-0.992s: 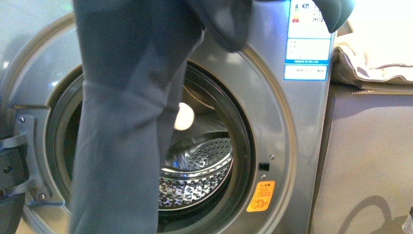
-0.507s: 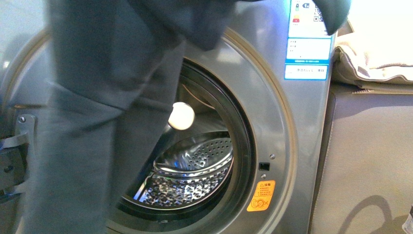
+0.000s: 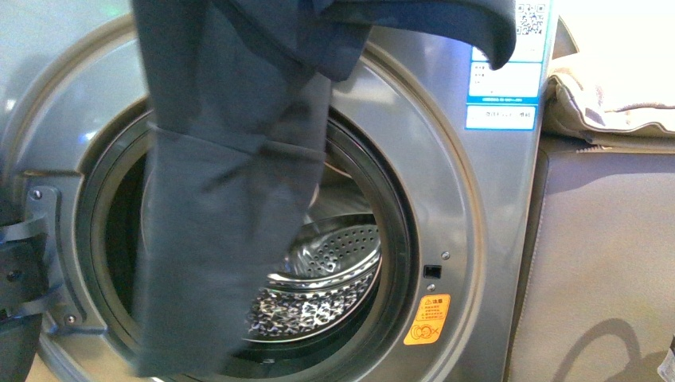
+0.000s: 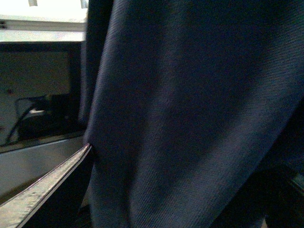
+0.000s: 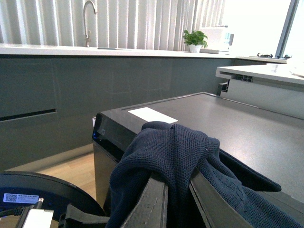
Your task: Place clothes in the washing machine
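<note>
Front view: a silver-grey washer [image 3: 446, 171] fills most of the frame, its round dark-rimmed opening facing the camera. The clothes [image 3: 223, 207] – one limp, dark navy garment with visible seams – hang from above the frame's top edge, draped in front of the washer. They cover the left and middle of the opening, and the lower end reaches nearly to the bottom of the rim. A fold of the same fabric stretches right along the top and overlaps the blue-white labels [image 3: 501, 91]. To the right of the hanging cloth, the perforated steel drum [image 3: 334, 263] shows inside. A yellow sticker [image 3: 427, 320] sits on the front panel at lower right. Right of the washer stands a grey-brown cabinet [image 3: 605, 270] with a folded beige cloth [image 3: 613, 99] on top.

Right wrist view: the right gripper [image 5: 176, 176] has its two fingers [image 5: 154, 199] clamped on a bunched fold of the clothes, which spill over and around them. It is held above the washer's flat dark top. Beyond is a counter [image 5: 57, 50] with a tap [image 5: 87, 14] and a potted plant [image 5: 195, 39].

Left wrist view: navy fabric fills the middle and right of the picture. Only a pale slanted edge of the left gripper [image 4: 66, 167] shows, touching the cloth – I cannot tell whether its fingers are clenched or released.
</note>
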